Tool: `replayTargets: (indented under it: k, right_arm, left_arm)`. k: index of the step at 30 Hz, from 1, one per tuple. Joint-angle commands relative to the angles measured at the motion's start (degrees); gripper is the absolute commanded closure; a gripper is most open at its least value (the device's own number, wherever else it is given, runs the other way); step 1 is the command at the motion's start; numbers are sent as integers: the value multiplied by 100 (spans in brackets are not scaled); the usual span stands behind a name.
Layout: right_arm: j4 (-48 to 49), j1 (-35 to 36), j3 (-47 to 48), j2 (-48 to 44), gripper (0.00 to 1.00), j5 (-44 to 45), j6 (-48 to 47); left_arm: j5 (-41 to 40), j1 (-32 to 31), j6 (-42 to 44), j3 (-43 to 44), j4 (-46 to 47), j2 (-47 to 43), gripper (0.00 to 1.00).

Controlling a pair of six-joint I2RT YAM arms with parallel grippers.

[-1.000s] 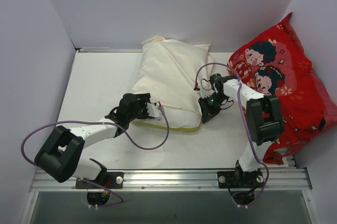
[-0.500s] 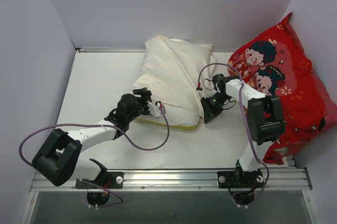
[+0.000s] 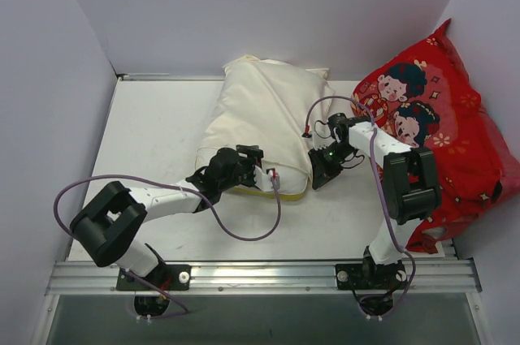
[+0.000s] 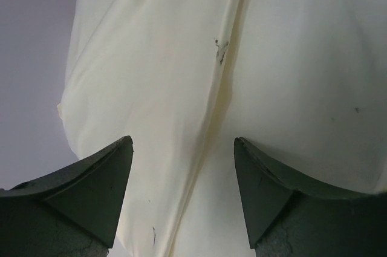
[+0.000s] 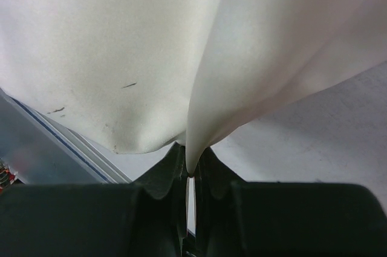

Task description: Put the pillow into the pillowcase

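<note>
So the pillowcase [image 3: 268, 118] is lying in a cream lump across the middle of the table [image 3: 154, 126], running from about the centre back toward the rear wall [image 3: 268, 12]. The pillow [image 3: 292, 196] is almost all inside it. From the top view, all you get of the pillow is its white near end and yellow edge poking out along the near side of the lump.

The left gripper [image 3: 252, 165] sits at that near edge, a bit left of centre. On the left wrist view the gripper [image 4: 181, 196] is spread wide with nothing pinched, and both fingers [image 4: 91, 190] are well apart. Wrinkled cream cloth fills the frame beyond them, with the pillowcase's open hem running down between the tips. I can't tell whether the tips are actually touching the fabric.

The right gripper [image 3: 318, 170] is at the near right corner of the lump. Its wrist view shows the gripper [image 5: 190, 169] clamped tight on a thin hanging fold of the pillowcase [image 5: 242, 57], the cloth draping up and away from the pinch (a few small dark specks on it, too). Bare tabletop shows off to the right of that fold.

The red cartoon cushion [image 3: 439, 134] is propped against the right wall, clear of the pillowcase, with the right arm crossing in front of it.
</note>
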Motion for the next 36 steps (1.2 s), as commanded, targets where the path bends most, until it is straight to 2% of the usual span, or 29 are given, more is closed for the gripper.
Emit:
replayTargets:
  k: [1,9,17,24,29,34,36]
  right_arm:
    - [-356,-33,26,-309,100,-116,-1]
    - [-374,-112,-62,-345,100,-38,-80]
    - [-418,-279,-115,-318,100,24,-203]
    - [-409,-376,-89,-257,100,95,-256]
    - [-409,-420,-115,-239,100,103,-256]
    - [-418,-438,-106,-239,100,42,-221]
    - [-418,-420,-80,-222,100,-28,-186]
  left_arm:
    - [-172,-34,-39,373,300,274,24]
    - [-436,335,224,461,502,617,25]
    - [-480,1652,629,119,511,512,27]
    - [-313,2390,884,-5,511,529,32]
    - [-217,2805,893,-49,362,626,41]
    - [-199,2946,814,-128,283,758,51]
    - [-199,2946,587,-32,195,863,64]
